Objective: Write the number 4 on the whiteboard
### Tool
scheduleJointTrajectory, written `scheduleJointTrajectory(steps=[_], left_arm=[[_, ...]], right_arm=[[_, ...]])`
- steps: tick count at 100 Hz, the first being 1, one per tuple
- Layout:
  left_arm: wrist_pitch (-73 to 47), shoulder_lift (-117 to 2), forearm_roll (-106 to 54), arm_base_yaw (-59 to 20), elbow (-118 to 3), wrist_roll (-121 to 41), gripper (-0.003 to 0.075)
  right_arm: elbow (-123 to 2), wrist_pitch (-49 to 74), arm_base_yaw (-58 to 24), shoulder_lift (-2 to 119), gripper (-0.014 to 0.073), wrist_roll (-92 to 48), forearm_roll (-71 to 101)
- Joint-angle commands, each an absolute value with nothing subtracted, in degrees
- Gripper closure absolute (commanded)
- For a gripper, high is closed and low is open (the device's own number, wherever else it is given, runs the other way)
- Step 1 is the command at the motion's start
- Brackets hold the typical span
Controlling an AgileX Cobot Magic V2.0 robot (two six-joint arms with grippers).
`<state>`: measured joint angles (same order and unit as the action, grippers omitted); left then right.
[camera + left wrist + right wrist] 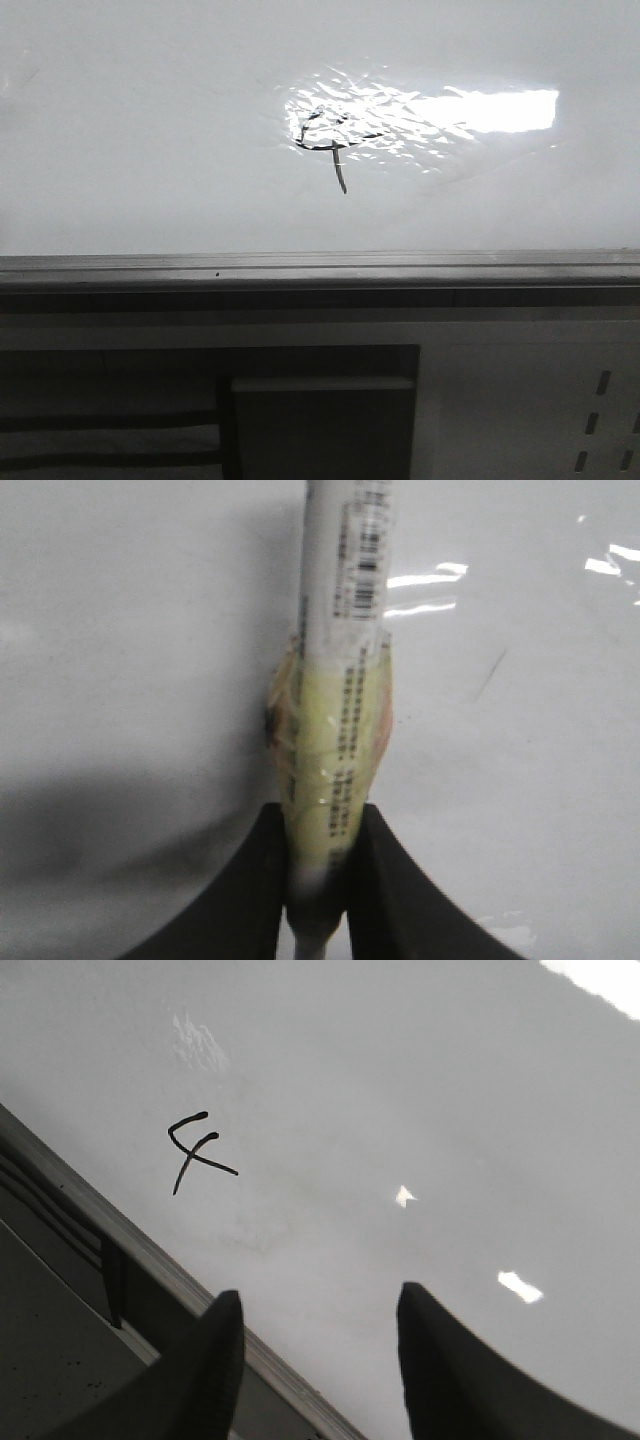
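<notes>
The left gripper point(318, 880) is clamping a white marker point(340, 660) between its two dark fingers point(395, 890); the marker, wrapped in yellowish tape just above them, is standing crosswise in the gripper, narrow end down, over the whiteboard point(130, 630). The right gripper point(315, 1360) is hanging with its fingers partly open and nothing between them, over the board near its grey edge rail point(150, 1260). The number 4 point(198, 1150) is sitting on the board ahead of that gripper, well apart from its fingertips.

Whiteboard point(150, 130) glossy, smooth; edge rail point(320, 265) grey metal
</notes>
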<state>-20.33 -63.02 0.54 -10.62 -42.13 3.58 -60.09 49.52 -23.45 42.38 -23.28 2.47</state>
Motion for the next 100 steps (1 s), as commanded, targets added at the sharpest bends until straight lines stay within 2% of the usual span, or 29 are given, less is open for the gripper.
scheduleJointTrajectory(steps=[1,63,100], left_arm=[[-16.3,-63.2,0.0,-10.4,-43.5,4.2,0.0741],[-20.7,-64.1,-0.5,-10.4,-43.5,4.2,0.0734],[-19.2,-66.0,-0.5,-10.4,-43.5,4.2,0.0458]], right_arm=[[-61.5,45.5,-23.2,42.1,0.0282,-23.2,2.0],[-61.5,45.6,-23.2,42.1,0.0282,-23.2,2.0],[-61.5,45.6,-23.2,42.1,0.0282,-23.2,2.0]])
